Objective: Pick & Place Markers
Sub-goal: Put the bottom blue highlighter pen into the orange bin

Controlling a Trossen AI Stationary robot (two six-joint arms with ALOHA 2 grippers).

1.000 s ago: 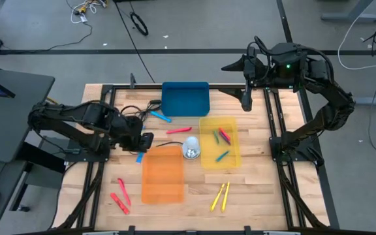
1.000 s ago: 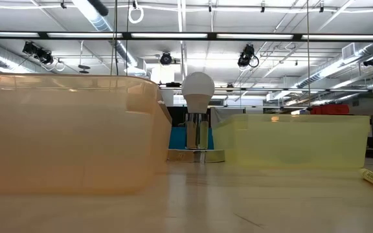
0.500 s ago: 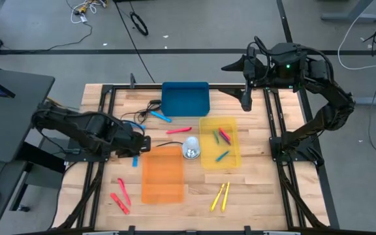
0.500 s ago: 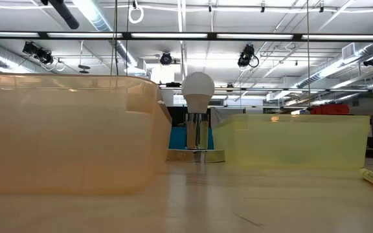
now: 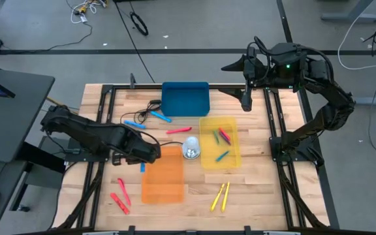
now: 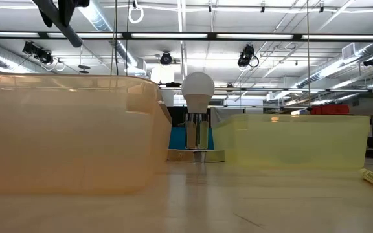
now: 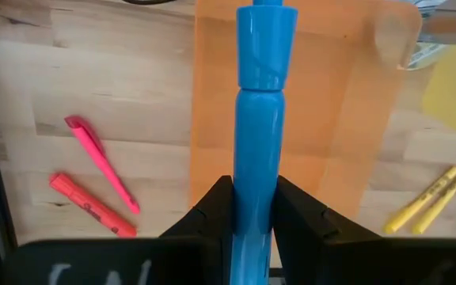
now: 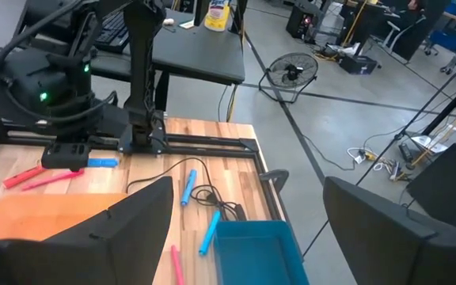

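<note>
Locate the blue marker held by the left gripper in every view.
High view: blue marker at the left gripper, by the orange tray's edge.
Low view: not in it.
Left wrist view: centre, clamped between the fingers.
Right wrist view: far off.
Shared landmark: the orange tray.

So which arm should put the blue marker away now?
Left. Its claw is shut on the blue marker, right at the orange tray's edge. The right claw is open, holding nothing, and parked at the table's far corner.
</note>
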